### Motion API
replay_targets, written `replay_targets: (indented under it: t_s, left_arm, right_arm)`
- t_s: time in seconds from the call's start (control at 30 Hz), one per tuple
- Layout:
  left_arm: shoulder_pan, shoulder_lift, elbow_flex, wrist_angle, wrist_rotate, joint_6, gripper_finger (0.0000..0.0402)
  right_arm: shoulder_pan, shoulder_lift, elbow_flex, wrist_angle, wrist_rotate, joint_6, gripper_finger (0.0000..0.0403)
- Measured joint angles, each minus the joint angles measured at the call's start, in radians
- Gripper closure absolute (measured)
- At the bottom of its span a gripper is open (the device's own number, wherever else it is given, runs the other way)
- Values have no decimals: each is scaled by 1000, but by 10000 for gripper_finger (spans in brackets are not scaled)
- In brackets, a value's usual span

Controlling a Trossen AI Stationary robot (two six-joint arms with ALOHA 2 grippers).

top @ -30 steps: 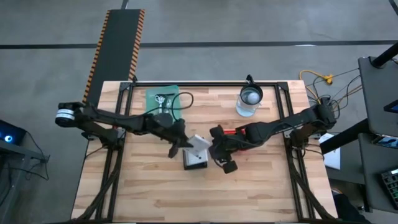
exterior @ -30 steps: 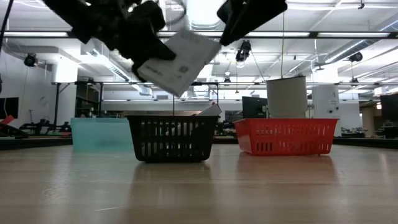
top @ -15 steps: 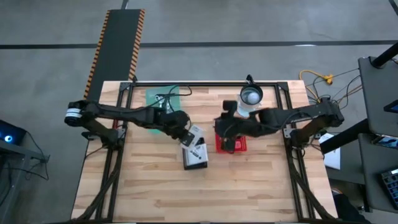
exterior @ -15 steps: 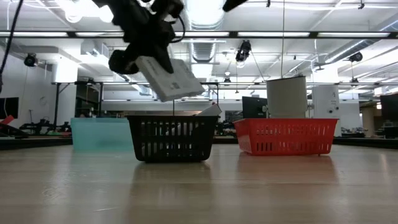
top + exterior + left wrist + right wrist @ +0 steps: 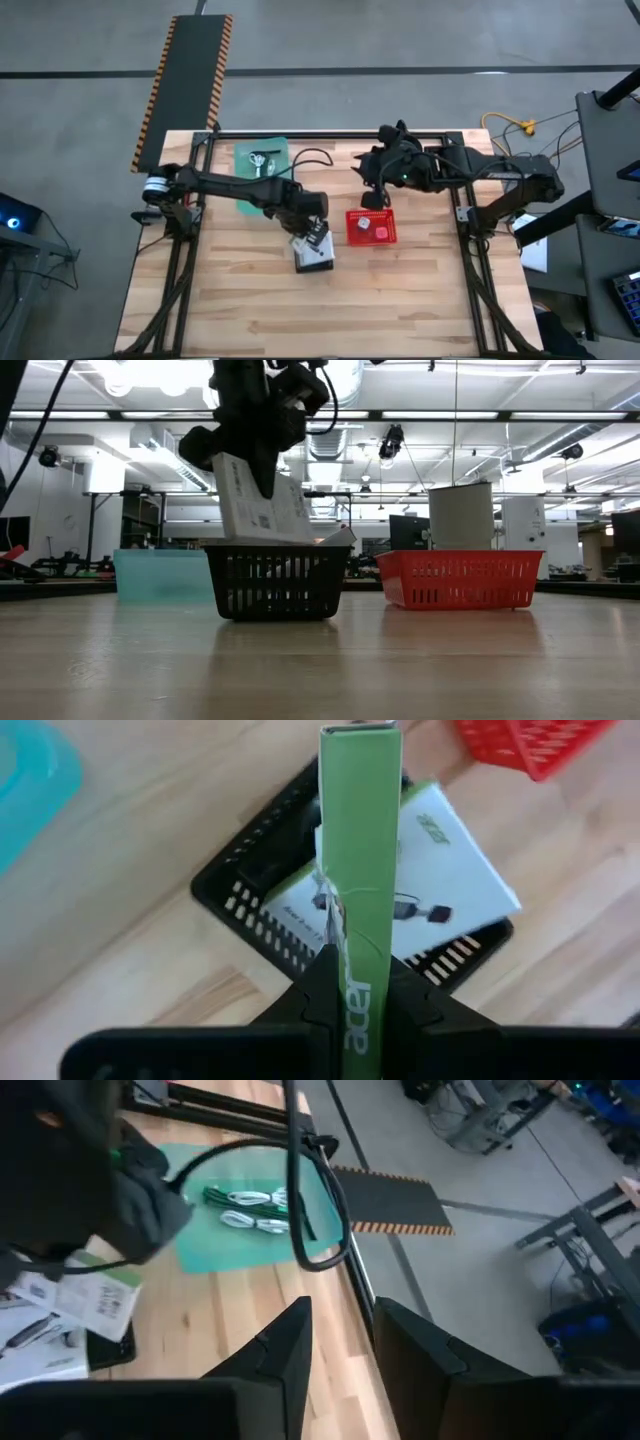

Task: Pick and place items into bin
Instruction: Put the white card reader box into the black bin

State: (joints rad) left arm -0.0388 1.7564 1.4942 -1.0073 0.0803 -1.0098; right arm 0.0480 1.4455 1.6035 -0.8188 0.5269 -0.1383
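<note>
My left gripper [image 5: 312, 232] is shut on a flat white box with a green side [image 5: 360, 840], held on edge over the black basket [image 5: 313, 256]. Another white printed box [image 5: 440, 890] lies slanted in that basket. In the low view the held box [image 5: 262, 508] reaches down to the basket's rim [image 5: 278, 550]. My right gripper [image 5: 372, 196] hangs high over the table's far side, beyond the red basket [image 5: 371, 227]. Its fingers [image 5: 285, 1350] stand apart with nothing between them. The red basket holds small items, among them a pale cube [image 5: 363, 226]. My left gripper pinches the box's two broad white faces between its fingers [image 5: 318, 982], at the box's upper end beside the green side [image 5: 360, 970]. The fingers come steeply from above. The box hangs on edge below them; I cannot tell whether its lower end touches anything in the basket.
A teal tray [image 5: 262, 162] with coiled cable bundles [image 5: 250, 1210] lies at the far left. A pale round vessel [image 5: 460, 515] stands behind the red basket [image 5: 458, 578]. Bare wood stretches along the near half of the table [image 5: 300, 320].
My left gripper has rolled and tipped downward over the black basket, so the white box has swung from a slanted, face-up pose to standing on edge at the basket's rim. My right gripper has risen and drawn away from the black basket toward the table's far edge.
</note>
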Motion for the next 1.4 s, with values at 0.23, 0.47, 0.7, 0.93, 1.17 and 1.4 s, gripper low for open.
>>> replay_targets:
  t_s: [0.23, 0.47, 0.7, 0.93, 1.17, 1.4]
  left_arm:
    - [-13, -36, -14, 3, -13, -16, 385]
    - [-45, -34, -19, 2, -49, -114, 385]
    - [-66, -20, -29, -22, -192, -293, 385]
    - [-75, -20, -25, 20, -160, -381, 385]
    - [-83, -11, -29, 20, -111, -494, 385]
    - [-86, -8, -51, -9, -105, -500, 385]
  right_arm:
    - [-3, 1, -1, -61, -2, 31, 312]
    - [-3, 3, -2, -87, -3, 85, 315]
    - [-3, 3, -2, -102, -3, 87, 319]
    - [-3, 3, -2, -112, -3, 87, 319]
    - [-3, 3, -2, -116, -3, 87, 326]
    - [-2, 3, -2, -121, -3, 87, 321]
